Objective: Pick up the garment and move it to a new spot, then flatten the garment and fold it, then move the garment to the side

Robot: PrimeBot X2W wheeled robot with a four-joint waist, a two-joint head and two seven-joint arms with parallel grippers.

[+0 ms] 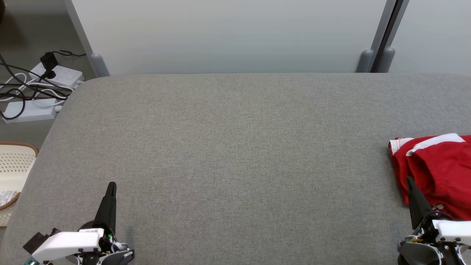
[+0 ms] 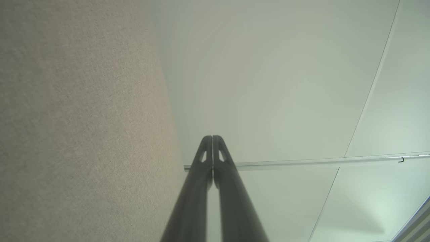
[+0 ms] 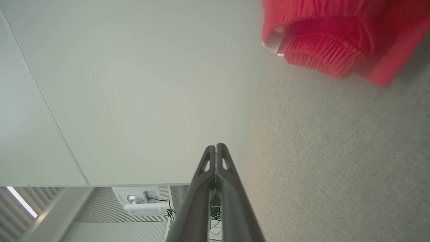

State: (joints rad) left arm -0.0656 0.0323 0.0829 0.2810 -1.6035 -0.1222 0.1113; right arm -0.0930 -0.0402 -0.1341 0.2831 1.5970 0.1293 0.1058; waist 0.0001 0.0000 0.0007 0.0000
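On grey table, pale wall behind, garment far right, left gripper and right gripper closed

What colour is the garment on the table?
The garment is red with white trim; head view shows it best.

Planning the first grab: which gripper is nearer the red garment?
Right. The right gripper sits close beside the red garment; the left gripper is far across the grey surface.

Head view high above the grey surface; 2 wrist views low along it, toward the shared white partition.
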